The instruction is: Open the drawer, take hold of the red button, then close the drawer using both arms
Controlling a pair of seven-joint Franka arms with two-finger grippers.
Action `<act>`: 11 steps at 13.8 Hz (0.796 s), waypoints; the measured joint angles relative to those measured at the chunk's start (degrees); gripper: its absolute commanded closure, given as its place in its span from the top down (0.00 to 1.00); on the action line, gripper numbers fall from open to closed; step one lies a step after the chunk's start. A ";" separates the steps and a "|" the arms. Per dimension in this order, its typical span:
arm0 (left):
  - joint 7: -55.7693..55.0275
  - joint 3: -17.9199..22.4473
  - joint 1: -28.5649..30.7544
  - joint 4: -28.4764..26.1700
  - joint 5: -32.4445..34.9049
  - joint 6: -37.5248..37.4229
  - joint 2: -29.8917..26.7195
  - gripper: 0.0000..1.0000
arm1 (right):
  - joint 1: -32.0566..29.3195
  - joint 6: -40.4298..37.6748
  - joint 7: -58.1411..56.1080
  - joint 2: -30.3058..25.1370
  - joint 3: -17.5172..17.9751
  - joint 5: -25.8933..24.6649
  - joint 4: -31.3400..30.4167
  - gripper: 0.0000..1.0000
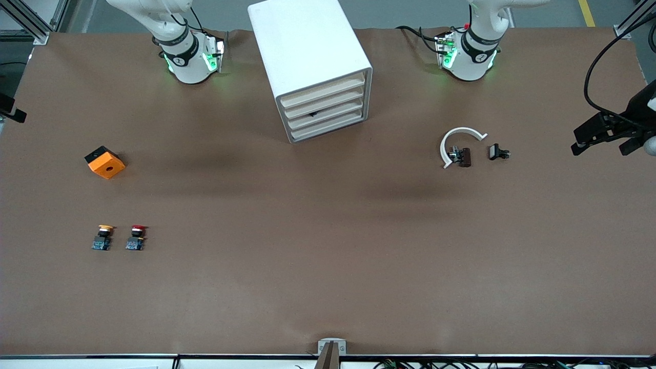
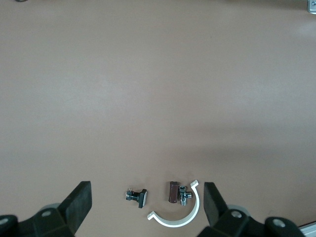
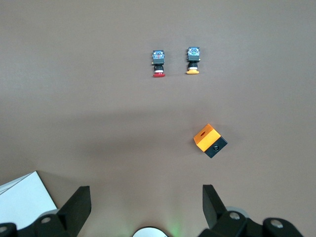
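Observation:
The white cabinet (image 1: 307, 46) stands at the middle of the table, between the arm bases, and its corner shows in the right wrist view (image 3: 22, 202). Its four beige-fronted drawers (image 1: 325, 107) are all shut. The red button (image 1: 137, 237) stands toward the right arm's end, nearer the front camera, and shows in the right wrist view (image 3: 158, 63). My left gripper (image 2: 147, 193) is open, empty and high over small parts. My right gripper (image 3: 146, 195) is open, empty and high over bare table beside the cabinet. My left gripper shows in the front view.
A yellow-capped button (image 1: 104, 237) stands beside the red one. An orange cube (image 1: 105, 162) lies farther from the front camera than the two buttons. A white arc piece (image 1: 458, 134), a brown part (image 1: 464, 157) and a black part (image 1: 497, 151) lie toward the left arm's end.

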 measured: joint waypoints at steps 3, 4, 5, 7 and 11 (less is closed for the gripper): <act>0.00 0.00 -0.03 0.00 0.00 0.00 0.03 1.00 | 2.17 0.00 1.98 -0.48 0.16 -0.96 -0.39 1.00; 0.00 0.00 -0.03 0.01 0.00 0.00 0.03 1.00 | 2.29 0.00 2.50 -0.77 0.20 -0.98 -0.75 1.00; 0.00 0.00 -0.03 0.02 0.00 0.00 0.03 1.00 | 2.27 0.00 2.77 -1.11 0.15 -1.00 -1.22 1.00; 0.00 0.00 -0.03 0.06 0.00 0.00 0.03 1.00 | 2.12 0.00 2.90 -1.73 0.00 -1.08 -2.02 1.00; 0.00 0.00 -0.06 0.22 0.00 0.00 0.03 1.00 | 1.65 0.32 2.94 -3.35 -0.09 -1.09 -4.14 1.00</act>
